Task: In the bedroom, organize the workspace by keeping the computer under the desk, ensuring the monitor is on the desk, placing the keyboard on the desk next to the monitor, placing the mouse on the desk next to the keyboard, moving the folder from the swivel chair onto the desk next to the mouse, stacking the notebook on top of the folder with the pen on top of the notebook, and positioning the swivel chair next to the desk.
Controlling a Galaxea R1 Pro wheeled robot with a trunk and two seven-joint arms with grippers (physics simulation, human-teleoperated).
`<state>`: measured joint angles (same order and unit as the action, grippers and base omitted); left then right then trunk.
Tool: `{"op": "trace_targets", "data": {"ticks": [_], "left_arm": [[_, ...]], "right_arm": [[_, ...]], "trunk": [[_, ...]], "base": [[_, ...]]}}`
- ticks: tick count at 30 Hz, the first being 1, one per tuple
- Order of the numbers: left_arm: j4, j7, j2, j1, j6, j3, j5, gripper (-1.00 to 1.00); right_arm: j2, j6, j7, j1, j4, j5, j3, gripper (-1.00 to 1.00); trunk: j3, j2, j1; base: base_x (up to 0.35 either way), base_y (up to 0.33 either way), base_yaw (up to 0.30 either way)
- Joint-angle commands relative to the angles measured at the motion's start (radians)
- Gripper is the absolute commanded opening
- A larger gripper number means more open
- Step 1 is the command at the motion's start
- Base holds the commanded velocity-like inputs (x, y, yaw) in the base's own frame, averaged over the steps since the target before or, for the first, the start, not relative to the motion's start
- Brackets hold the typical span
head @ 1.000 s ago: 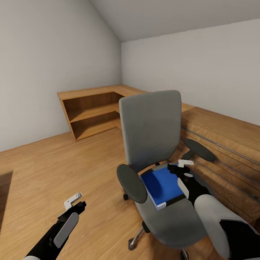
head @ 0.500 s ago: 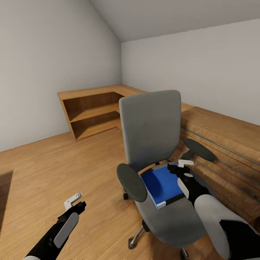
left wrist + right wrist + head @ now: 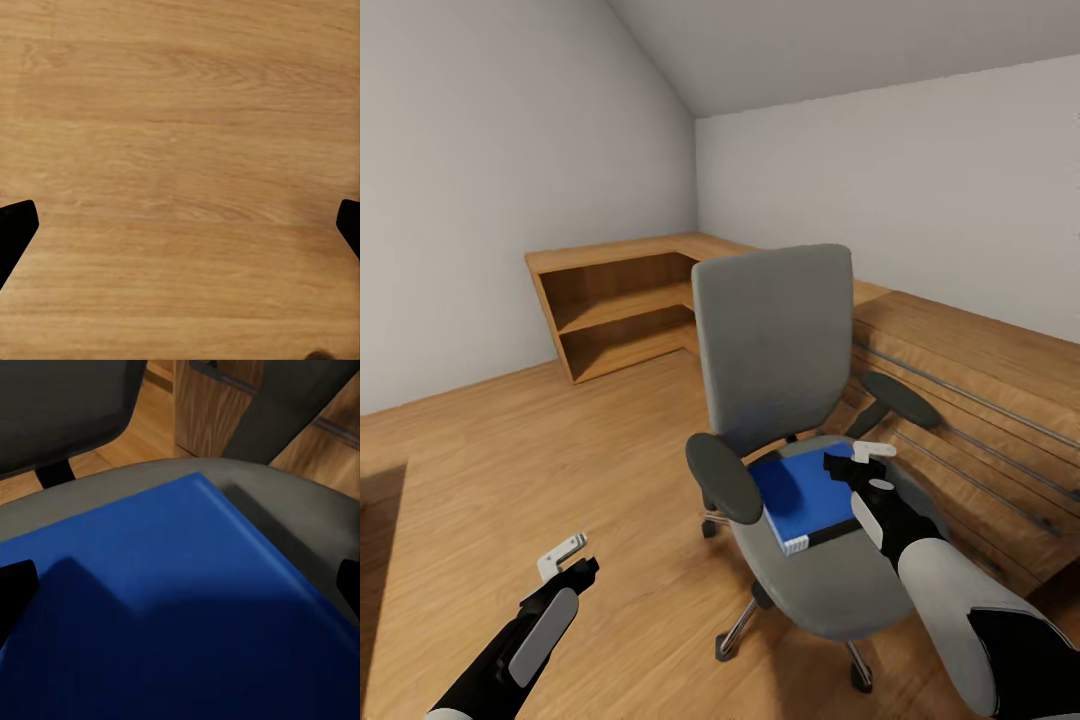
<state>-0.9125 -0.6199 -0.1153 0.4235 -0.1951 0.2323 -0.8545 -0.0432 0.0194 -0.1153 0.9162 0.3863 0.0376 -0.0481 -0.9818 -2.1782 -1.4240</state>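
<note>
left gripper (image 3: 568, 556) hanging idle lower left over the wood floor (image 3: 510, 470), jaws spread | swivel chair (image 3: 780, 340) sitting slightly higher and further left in frame than a second ago, base now showing | folder (image 3: 805, 495) lying on its seat, centre-right | right gripper (image 3: 868, 462) hovering over folder, jaws spread, nothing pinched; pickup not yet begun

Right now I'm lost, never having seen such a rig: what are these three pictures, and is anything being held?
It is a simulated two-armed robot. The big picture looks down from its head; the other two look along each gripper's fingers. The left gripper hangs open above the wood floor, holding nothing. The right gripper hovers open over a blue folder that lies flat on the seat of a grey swivel chair. Its wrist camera sees the folder up close. Nothing is gripped. Oak shelving stands behind.
</note>
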Motion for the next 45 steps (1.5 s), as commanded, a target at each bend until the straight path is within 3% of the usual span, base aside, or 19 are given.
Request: {"op": "trace_targets", "data": {"ticks": [1,45], "left_arm": [[-0.002,-0.008,-0.001,0.001,-0.003,0.004,-0.004,1.00],[0.000,-0.006,-0.001,0.000,-0.003,0.007,-0.005,1.00]], "right_arm": [[0.000,0.002,-0.001,0.000,-0.001,0.008,0.000,1.00],[0.000,0.002,-0.001,0.000,-0.001,0.007,0.000,1.00]], "trunk": [[-0.001,0.000,0.000],[-0.001,0.000,0.000]], "base": [[-0.007,0.000,0.000],[-0.043,0.000,0.000]]}}
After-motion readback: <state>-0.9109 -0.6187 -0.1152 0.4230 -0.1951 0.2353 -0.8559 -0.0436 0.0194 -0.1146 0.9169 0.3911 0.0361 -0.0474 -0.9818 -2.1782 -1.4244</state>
